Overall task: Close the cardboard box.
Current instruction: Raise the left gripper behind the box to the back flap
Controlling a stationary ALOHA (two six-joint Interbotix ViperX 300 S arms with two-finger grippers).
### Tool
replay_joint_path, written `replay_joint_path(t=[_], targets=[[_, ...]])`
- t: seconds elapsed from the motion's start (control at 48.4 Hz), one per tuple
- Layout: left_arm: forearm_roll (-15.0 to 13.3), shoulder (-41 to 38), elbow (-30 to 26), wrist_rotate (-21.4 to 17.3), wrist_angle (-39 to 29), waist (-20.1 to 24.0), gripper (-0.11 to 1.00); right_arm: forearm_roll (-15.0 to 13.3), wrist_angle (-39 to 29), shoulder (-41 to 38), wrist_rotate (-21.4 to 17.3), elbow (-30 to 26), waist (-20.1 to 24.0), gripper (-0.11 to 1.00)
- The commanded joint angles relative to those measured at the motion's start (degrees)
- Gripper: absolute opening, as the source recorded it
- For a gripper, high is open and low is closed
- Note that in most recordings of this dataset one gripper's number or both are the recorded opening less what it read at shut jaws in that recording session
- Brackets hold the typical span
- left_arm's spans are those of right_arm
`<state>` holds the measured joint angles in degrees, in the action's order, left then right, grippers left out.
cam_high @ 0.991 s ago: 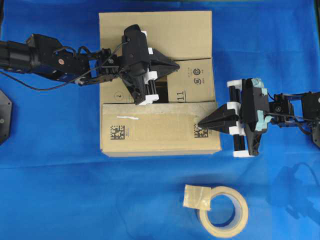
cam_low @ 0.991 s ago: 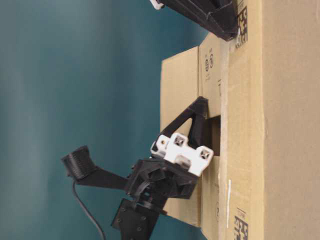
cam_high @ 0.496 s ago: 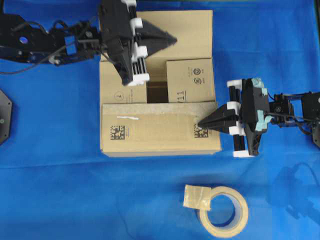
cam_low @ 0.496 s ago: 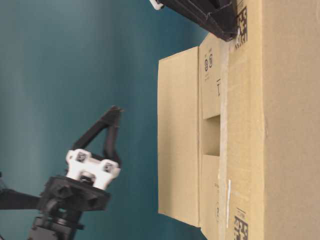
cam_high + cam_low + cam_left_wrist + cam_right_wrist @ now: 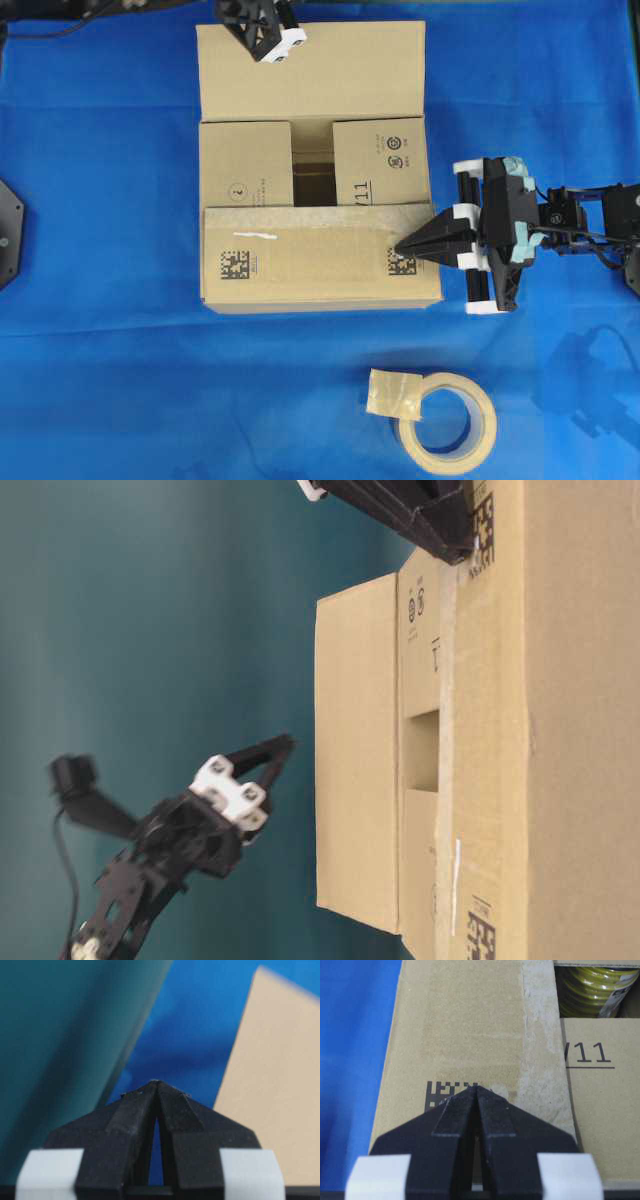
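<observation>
One flap open on cardboard box [image 5: 312, 165]; right gripper [image 5: 402, 247] fingers together on front flap; left gripper [image 5: 285, 742] fingers together, clear.

Blue-covered table [image 5: 120, 360], cardboard box [image 5: 315, 260] on it, tape roll [image 5: 445, 420] nearby

Right gripper [image 5: 475, 1091] jaws closed, tips on cardboard box [image 5: 470, 1025] flap code.
</observation>
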<state>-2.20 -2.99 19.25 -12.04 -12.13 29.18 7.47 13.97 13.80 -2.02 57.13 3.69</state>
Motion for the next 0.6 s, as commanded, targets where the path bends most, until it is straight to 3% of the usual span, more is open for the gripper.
replay_joint_path(t=[0.0,0.145,0.578], targets=[[0.09,-1.32,-3.43,0.0,-4.13,0.26,0.0,0.0,0.26,0.18,0.18,-0.7,-0.09,0.0],[0.09,-2.99,-5.54,0.79,-8.53,0.0,0.0,0.0,0.26,0.18,0.18,-0.7,-0.09,0.0],[0.09,-1.32,-6.68,0.79,-11.69,-3.78,0.0,-0.09,0.44,0.18,0.26,-0.7,-0.18,0.0]])
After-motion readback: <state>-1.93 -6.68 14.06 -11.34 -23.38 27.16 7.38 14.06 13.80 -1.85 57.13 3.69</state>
